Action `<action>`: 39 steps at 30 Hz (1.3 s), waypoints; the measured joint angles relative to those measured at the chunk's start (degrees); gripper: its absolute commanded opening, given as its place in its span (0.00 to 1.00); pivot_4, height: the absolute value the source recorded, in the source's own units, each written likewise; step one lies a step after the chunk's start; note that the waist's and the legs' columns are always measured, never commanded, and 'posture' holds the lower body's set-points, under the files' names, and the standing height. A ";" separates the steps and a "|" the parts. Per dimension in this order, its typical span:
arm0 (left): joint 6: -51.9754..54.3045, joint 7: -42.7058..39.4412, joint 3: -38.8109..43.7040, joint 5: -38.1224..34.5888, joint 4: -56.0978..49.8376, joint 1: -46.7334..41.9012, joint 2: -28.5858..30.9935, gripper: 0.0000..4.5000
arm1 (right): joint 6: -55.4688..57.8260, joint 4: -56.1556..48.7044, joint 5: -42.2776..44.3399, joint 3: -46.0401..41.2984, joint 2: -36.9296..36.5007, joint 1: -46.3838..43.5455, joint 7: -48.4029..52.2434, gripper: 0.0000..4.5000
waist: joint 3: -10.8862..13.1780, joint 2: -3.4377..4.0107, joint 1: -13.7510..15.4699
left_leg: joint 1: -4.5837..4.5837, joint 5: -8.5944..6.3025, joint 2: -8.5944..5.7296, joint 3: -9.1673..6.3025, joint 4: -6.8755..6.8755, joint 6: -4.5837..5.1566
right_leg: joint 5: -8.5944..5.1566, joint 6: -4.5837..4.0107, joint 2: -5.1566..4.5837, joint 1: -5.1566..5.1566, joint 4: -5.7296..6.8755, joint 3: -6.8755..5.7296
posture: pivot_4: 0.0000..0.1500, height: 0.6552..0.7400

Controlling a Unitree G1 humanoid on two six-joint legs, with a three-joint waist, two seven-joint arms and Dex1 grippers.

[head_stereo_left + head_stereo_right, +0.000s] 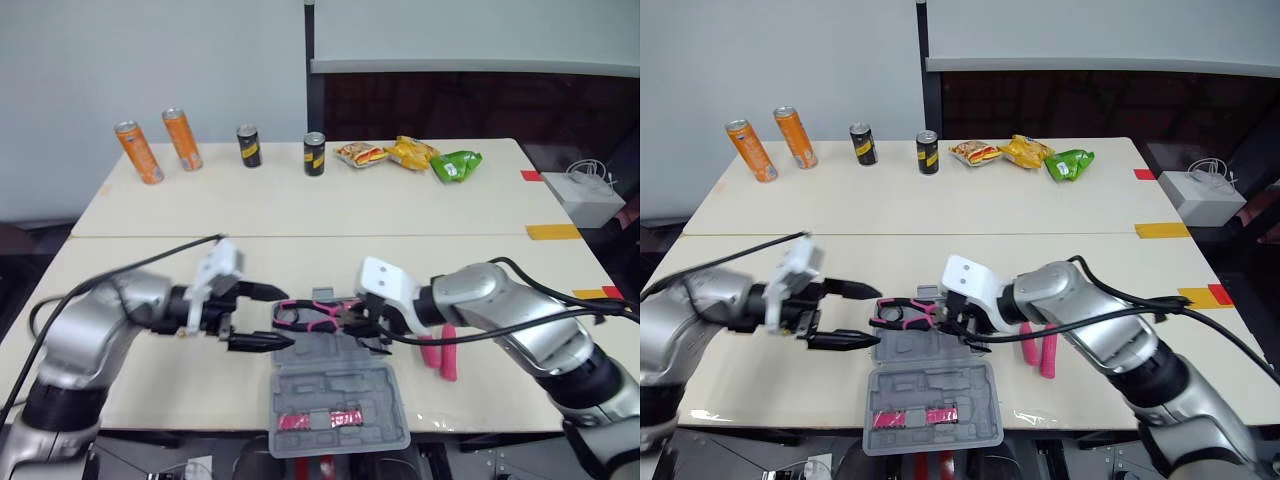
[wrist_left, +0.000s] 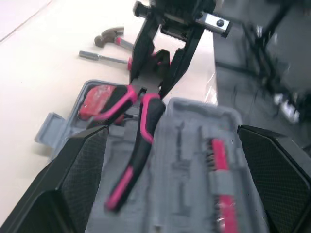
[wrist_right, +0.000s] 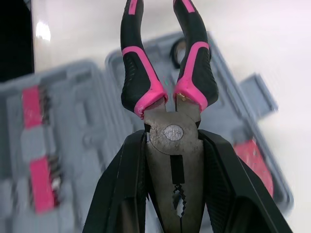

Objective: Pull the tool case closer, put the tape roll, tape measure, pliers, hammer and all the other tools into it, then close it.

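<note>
Right gripper [image 1: 355, 322] clamps the pliers [image 1: 305, 315] by the head, over the open tool case [image 1: 340, 400] at the table's [image 1: 300, 215] front edge. Left gripper [image 1: 280, 318] gapes wide beside the handles. Risk: splayed handles snag the case rim, or the grippers bump.

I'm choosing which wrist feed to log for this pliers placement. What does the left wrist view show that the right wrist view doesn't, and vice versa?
Left wrist view adds: the hammer and a metal shaft lying on the table, framed by the open left gripper. Right wrist view adds: the metal head of the pliers up close, clamped in the right gripper. Both: the pink-and-black handles over the open grey tool case, its pink bit strips, and a red item inside.
</note>
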 measured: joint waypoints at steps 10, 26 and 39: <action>-14.28 -9.74 18.42 -8.96 2.84 20.53 -0.04 1.00 | -5.56 -0.78 -1.46 -0.86 -5.62 2.99 4.82 0.22 | 0.02 -0.03 0.19 | 0.52 -0.02 0.05 0.20 0.07 0.48 | 0.11 -0.19 -0.01 0.14 0.00 0.12 | 1.00 1.00; -24.99 -13.21 20.10 -8.69 11.11 24.15 1.82 1.00 | -11.34 10.80 -12.26 9.85 3.17 -4.08 7.11 0.22 | 0.02 -0.03 0.00 | 0.57 -0.02 0.07 0.27 0.03 0.48 | 0.11 -0.21 0.01 0.11 0.03 0.17 | 1.00 1.00; -28.20 -12.94 19.46 -7.50 13.59 24.54 1.84 1.00 | -14.50 19.22 -22.14 18.12 11.77 -7.91 9.00 0.22 | 0.00 -0.06 -0.08 | 0.58 -0.02 0.11 0.30 0.03 0.47 | 0.12 -0.22 0.04 0.09 0.07 0.18 | 1.00 1.00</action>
